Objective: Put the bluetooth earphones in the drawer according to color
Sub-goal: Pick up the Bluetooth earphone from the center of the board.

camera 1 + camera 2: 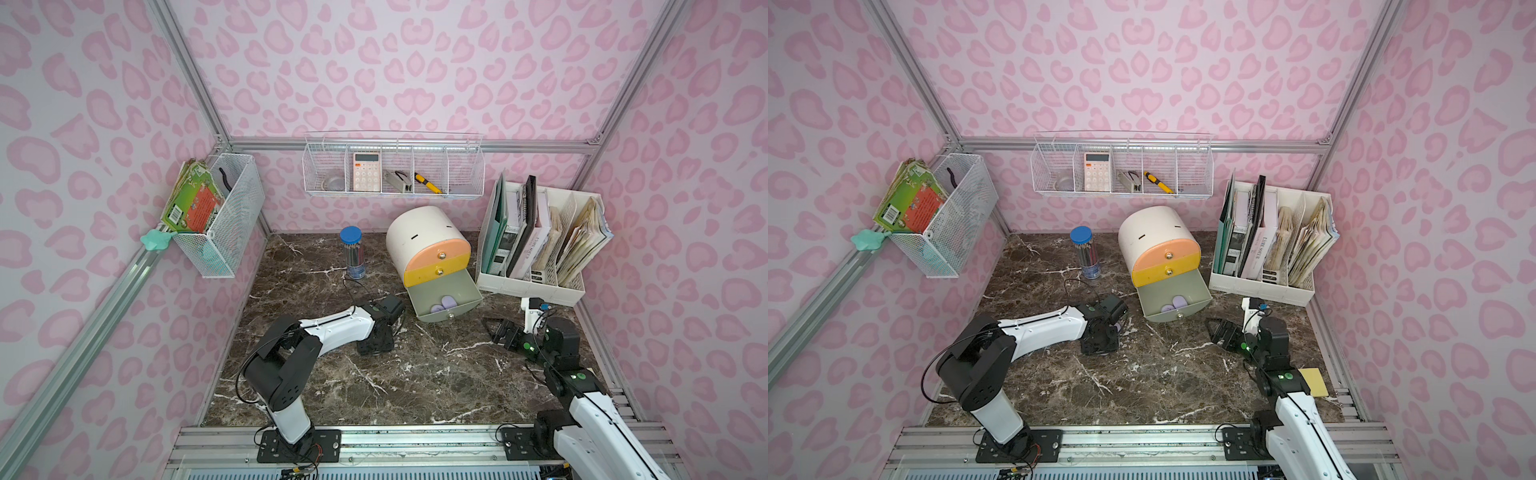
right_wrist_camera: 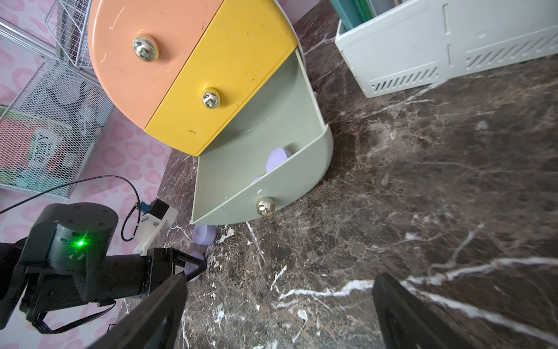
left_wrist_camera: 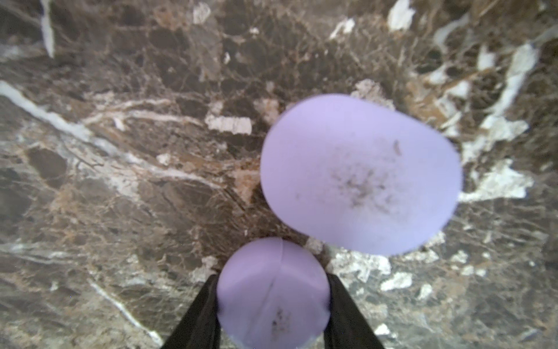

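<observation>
One scuffed, pebble-round lilac case (image 3: 273, 299) between matte black fingers (image 3: 200, 314)

My marble worktop (image 1: 415, 386) carries pencil tube (image 1: 353, 255), cabinet (image 1: 417, 235), file rack (image 1: 528, 286); one lilac case (image 3: 359, 175) lies just beside cabinet.

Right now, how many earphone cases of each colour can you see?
Lilac cases: 4 (two in the open grey-green drawer, one in the left gripper, one loose on the table)
Black cases: 0 in view
White cases: 0 in view
Total: 4
</observation>
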`<state>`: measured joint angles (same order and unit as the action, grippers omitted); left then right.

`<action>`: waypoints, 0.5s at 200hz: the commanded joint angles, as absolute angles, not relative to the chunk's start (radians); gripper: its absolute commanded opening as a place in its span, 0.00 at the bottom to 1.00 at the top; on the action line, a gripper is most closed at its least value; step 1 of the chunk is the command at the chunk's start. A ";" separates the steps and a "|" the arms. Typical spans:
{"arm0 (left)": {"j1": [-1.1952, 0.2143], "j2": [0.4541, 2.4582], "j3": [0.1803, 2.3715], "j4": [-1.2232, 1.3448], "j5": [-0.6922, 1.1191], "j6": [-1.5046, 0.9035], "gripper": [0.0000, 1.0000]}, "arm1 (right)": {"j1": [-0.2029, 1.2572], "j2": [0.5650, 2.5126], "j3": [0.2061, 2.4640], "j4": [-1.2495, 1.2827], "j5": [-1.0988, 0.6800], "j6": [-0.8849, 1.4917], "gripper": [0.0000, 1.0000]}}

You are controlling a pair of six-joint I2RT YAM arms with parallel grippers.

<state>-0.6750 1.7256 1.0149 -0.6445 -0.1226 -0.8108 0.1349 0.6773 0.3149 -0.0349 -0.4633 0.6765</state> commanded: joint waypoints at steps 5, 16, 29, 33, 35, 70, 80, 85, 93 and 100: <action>-0.696 1.716 1.038 -0.682 -0.143 -0.798 0.43 | 0.131 0.671 0.311 -0.039 -0.475 0.675 0.99; -0.715 1.710 1.064 -0.701 -0.153 -0.795 0.43 | 0.128 0.667 0.311 -0.037 -0.477 0.674 0.99; -0.742 1.705 1.107 -0.726 -0.173 -0.791 0.43 | 0.127 0.664 0.307 -0.036 -0.476 0.676 0.98; -0.750 1.705 1.122 -0.736 -0.178 -0.789 0.43 | 0.127 0.665 0.308 -0.035 -0.477 0.677 0.99; -0.753 1.706 1.130 -0.741 -0.180 -0.789 0.43 | 0.127 0.664 0.307 -0.034 -0.477 0.677 0.98; -0.797 1.727 1.293 -0.798 -0.200 -0.753 0.42 | 0.125 0.667 0.298 -0.022 -0.483 0.681 0.99; -0.804 1.736 1.340 -0.806 -0.200 -0.737 0.42 | 0.123 0.669 0.298 -0.024 -0.484 0.681 0.99; -0.805 1.743 1.364 -0.808 -0.200 -0.729 0.42 | 0.123 0.669 0.298 -0.025 -0.484 0.682 0.98; -0.808 1.756 1.403 -0.815 -0.197 -0.716 0.42 | 0.122 0.670 0.297 -0.022 -0.484 0.681 0.98; -0.810 1.769 1.436 -0.817 -0.195 -0.704 0.42 | 0.122 0.669 0.295 -0.022 -0.484 0.682 0.99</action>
<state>-0.8040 1.7424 1.3544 -0.7727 -0.1802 -0.7551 0.1242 0.6693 0.2993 -0.0345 -0.4747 0.6800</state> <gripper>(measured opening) 0.527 0.985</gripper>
